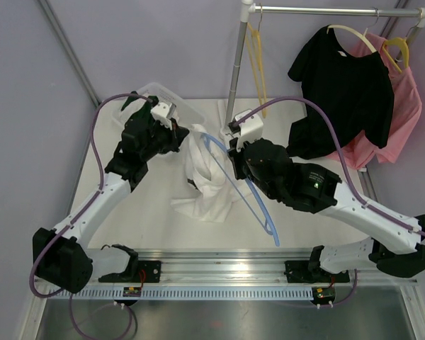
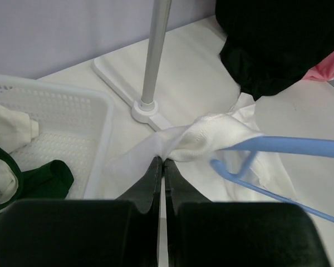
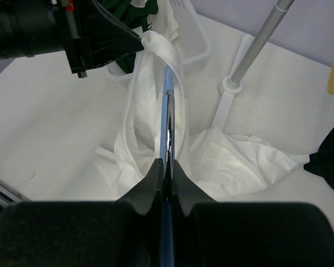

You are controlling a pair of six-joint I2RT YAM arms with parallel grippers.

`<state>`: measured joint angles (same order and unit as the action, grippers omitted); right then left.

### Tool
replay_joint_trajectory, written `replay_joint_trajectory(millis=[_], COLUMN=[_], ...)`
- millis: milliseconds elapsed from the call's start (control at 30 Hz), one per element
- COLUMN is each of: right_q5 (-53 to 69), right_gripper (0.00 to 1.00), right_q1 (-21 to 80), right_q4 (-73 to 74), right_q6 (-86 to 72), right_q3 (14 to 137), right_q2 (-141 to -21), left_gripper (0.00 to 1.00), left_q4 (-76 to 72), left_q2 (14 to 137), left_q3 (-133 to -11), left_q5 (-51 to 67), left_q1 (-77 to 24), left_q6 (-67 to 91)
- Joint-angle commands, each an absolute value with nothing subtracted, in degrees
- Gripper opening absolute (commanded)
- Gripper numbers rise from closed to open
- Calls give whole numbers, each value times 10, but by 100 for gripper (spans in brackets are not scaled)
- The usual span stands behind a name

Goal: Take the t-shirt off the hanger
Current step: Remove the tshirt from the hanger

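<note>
Closest to me, my left gripper point(image 2: 163, 164) has its fingers pressed together on a twisted fold of the white t-shirt point(image 2: 206, 139), pinching the cloth at the very tips. My right gripper point(image 3: 166, 164) is clamped on the shiny metal hook of the blue hanger point(image 1: 251, 198), the hook running straight up out of my closed fingers. The t-shirt hangs stretched between my two grippers above the middle of the table point(image 1: 142, 219), one loop of it draped around the hanger, the rest bunched on the tabletop below. Just past my left gripper sits a white basket point(image 2: 72, 117) with green and white cloth inside. Beyond it the rack pole point(image 2: 156, 50) rises from its base. Farther right on the rail hang a black shirt point(image 1: 343, 85), a pink shirt point(image 1: 404, 106) and an empty yellow hanger point(image 1: 256, 49).
</note>
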<state>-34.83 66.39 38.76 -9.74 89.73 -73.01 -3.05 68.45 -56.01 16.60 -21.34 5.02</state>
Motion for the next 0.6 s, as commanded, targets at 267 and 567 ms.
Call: replay_joint_trajectory(millis=[267, 567], right_q5=[-385, -416], right_gripper=[0, 0], right_q1=[669, 670], right_q4=[304, 216], right_q6=[-101, -81], right_q3=[856, 831], right_q2=[-645, -636], left_gripper=[0, 0], left_q4=[14, 88], left_q2=[813, 804], left_q3=[-659, -677], left_q5=[194, 233], left_q1=[-173, -193], left_q6=[60, -24])
